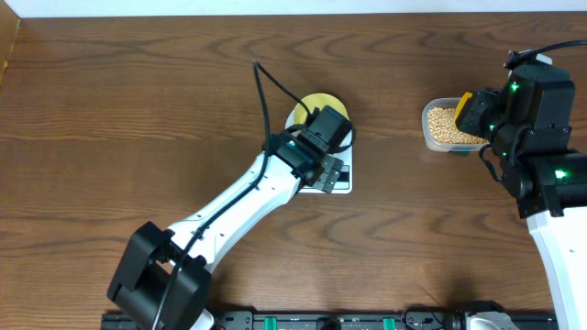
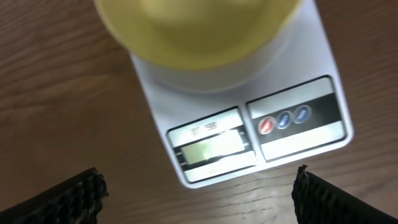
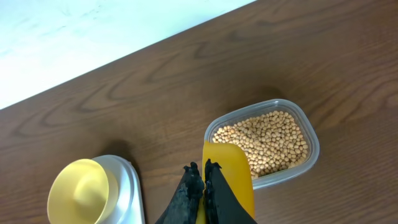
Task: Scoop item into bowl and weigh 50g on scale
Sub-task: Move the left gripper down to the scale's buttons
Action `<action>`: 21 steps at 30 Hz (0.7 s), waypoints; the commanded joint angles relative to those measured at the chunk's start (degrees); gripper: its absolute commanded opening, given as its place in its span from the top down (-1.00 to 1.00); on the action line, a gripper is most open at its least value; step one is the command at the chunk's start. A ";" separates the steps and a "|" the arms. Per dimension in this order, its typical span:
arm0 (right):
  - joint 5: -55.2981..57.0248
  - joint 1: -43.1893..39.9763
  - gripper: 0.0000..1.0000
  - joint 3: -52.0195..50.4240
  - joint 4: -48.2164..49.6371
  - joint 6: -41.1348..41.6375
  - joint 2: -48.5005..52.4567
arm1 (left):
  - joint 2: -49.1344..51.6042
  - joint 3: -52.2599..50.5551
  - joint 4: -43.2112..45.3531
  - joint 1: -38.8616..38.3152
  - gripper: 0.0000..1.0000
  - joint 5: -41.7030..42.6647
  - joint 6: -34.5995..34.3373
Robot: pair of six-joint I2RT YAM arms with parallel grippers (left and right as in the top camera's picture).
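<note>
The pale-yellow bowl (image 1: 314, 107) stands on the white scale (image 1: 343, 184) at mid-table, and no beans show in it (image 3: 81, 190). My left gripper (image 1: 328, 170) hovers open and empty over the scale's front edge (image 2: 199, 193). The display (image 2: 211, 146), the coloured buttons (image 2: 283, 119) and the bowl (image 2: 193, 31) lie ahead of it. My right gripper (image 3: 203, 174) is shut on a yellow scoop (image 3: 229, 177), held high above the clear tub (image 3: 311, 134). The tub holds tan beans (image 3: 267, 140). No beans show on the scoop.
The tub of beans (image 1: 448, 126) sits at the right of the brown wooden table, under my right arm (image 1: 537, 137). The left arm (image 1: 238, 206) stretches diagonally from the front left. The table's far edge (image 3: 124, 59) runs behind the tub.
</note>
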 commanded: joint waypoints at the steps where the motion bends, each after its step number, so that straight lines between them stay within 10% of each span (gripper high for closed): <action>1: 0.04 -0.35 0.98 1.31 0.13 -0.87 0.00 | 1.42 0.42 0.39 -1.22 -0.96 -3.26 -2.49; 21: -0.39 -0.35 0.98 1.31 -1.11 -0.50 0.00 | 2.80 -0.04 1.11 -1.62 -0.96 -5.22 -8.76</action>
